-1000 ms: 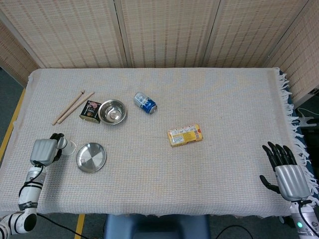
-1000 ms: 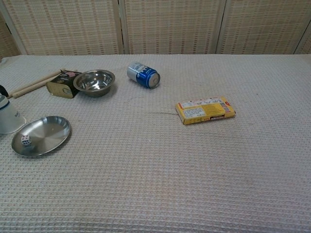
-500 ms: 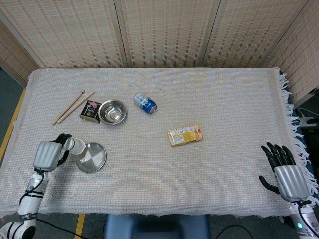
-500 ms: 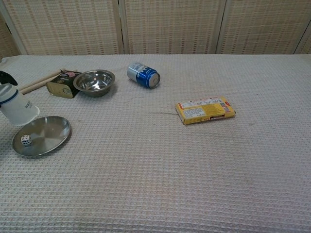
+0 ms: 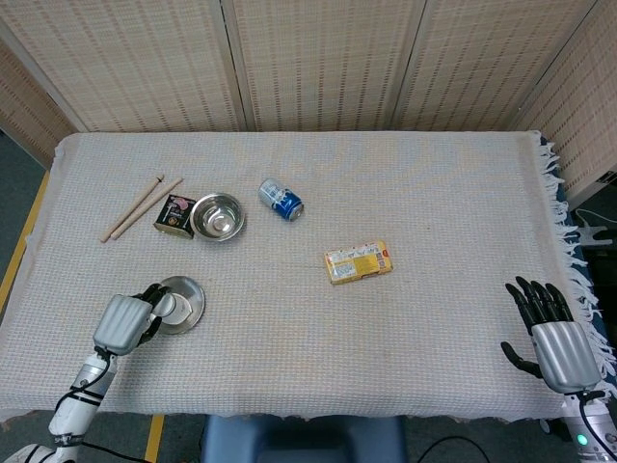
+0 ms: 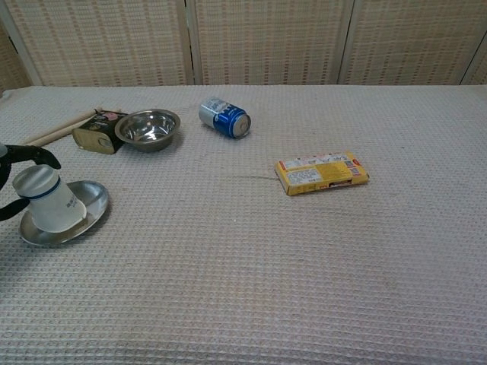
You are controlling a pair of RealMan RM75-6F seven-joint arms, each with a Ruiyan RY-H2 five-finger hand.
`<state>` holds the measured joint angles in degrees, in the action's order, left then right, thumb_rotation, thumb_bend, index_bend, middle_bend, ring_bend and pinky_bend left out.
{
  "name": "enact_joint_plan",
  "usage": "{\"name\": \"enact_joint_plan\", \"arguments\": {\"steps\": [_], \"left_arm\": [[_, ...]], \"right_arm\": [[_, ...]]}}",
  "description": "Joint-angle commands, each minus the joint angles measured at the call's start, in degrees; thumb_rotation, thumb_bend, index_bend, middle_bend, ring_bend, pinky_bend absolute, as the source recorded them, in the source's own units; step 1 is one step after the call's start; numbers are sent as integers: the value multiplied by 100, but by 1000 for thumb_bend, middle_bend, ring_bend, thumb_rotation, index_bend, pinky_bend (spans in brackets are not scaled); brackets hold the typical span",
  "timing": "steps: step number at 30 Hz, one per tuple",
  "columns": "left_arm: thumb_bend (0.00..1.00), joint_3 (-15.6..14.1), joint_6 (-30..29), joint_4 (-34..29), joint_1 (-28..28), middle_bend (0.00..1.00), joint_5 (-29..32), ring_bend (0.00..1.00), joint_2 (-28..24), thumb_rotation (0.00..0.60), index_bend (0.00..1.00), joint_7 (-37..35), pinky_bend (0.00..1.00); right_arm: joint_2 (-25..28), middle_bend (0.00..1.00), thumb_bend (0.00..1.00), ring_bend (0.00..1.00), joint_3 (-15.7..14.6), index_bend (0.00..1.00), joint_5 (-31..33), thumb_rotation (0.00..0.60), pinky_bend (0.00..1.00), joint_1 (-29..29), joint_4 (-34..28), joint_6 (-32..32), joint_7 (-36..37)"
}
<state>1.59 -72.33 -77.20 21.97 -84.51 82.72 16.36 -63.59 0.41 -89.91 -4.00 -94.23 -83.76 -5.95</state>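
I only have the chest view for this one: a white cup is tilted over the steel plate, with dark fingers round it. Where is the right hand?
Observer: The head view shows the right hand by the near right edge of the table, fingers spread, holding nothing.
Operator: Which hand has the cup?
Observer: The left hand. The head view shows its grey back as it grips the cup over the plate.
Operator: The sticks are cut off at my left edge. How many are there?
Observer: Two wooden sticks, side by side, left of the tin.
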Motion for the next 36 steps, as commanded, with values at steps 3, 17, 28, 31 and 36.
{"name": "enact_joint_plan", "arguments": {"steps": [3,17,28,31,36], "left_arm": [[490,62,-54,89,-10,535,43,626,54,600,421,67,854],[506,92,43,230,-14,571,121,626,57,600,454,-30,854],[525,131,59,750,238,655,-236,627,330,600,537,-726,850],[525,137,109,801,291,655,-251,627,371,600,537,-815,850],[525,144,-4,911,301,654,-318,627,447,600,537,-807,850]], "right_arm": [[-12,0,173,0,3,0,10,558,0,-2,1,5,-21],[-39,0,172,0,5,0,43,557,0,-18,6,49,-71],[-42,0,173,0,10,0,46,557,0,-18,13,40,-58],[-43,0,173,0,15,0,51,558,0,-11,13,25,-60],[-52,0,173,0,8,0,66,557,0,-31,23,81,-73]]}}
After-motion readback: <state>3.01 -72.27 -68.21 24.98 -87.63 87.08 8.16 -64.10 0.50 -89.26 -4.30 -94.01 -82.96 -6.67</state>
